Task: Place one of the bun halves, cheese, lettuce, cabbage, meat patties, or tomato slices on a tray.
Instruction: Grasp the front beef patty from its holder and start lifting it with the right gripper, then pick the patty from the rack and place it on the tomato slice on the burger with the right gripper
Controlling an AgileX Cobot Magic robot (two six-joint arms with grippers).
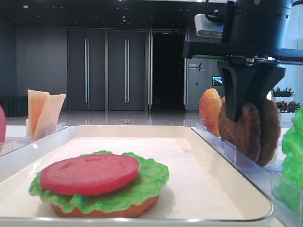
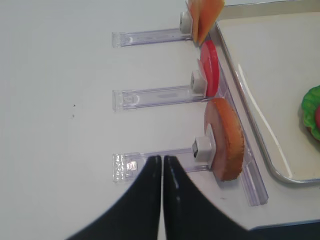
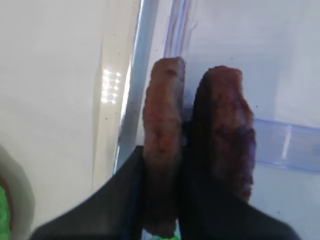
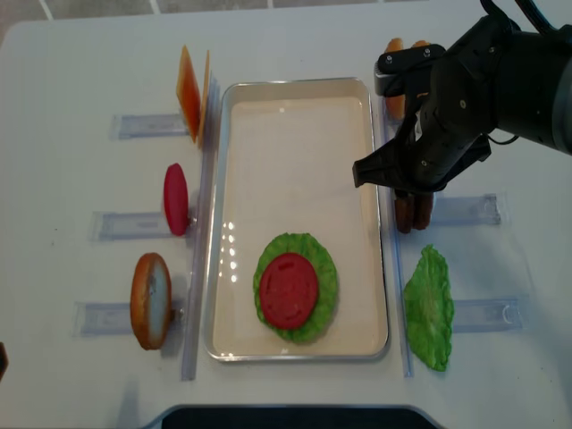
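Observation:
Two dark brown meat patties stand on edge in a clear rack just right of the white tray (image 4: pixel 295 143). My right gripper (image 3: pixel 162 165) reaches down over them and is shut on the patty nearer the tray (image 3: pixel 162 110), with one finger between the two patties. The other patty (image 3: pixel 225 120) stands free beside it. From the side, the black fingers (image 1: pixel 235 104) cover the top of the gripped patty (image 1: pixel 246 135). On the tray lies a flat bun base (image 1: pixel 104 210) with lettuce (image 1: pixel 147 182) and a tomato slice (image 1: pixel 89 172) stacked on it. My left gripper (image 2: pixel 162 159) hangs shut and empty over the table.
Clear racks line both long sides of the tray. On the left they hold cheese slices (image 4: pixel 192 85), a tomato slice (image 4: pixel 175 198) and a bun half (image 4: pixel 150 299). On the right stand two more bun halves (image 1: pixel 209 111) and a green leaf (image 4: pixel 429 308).

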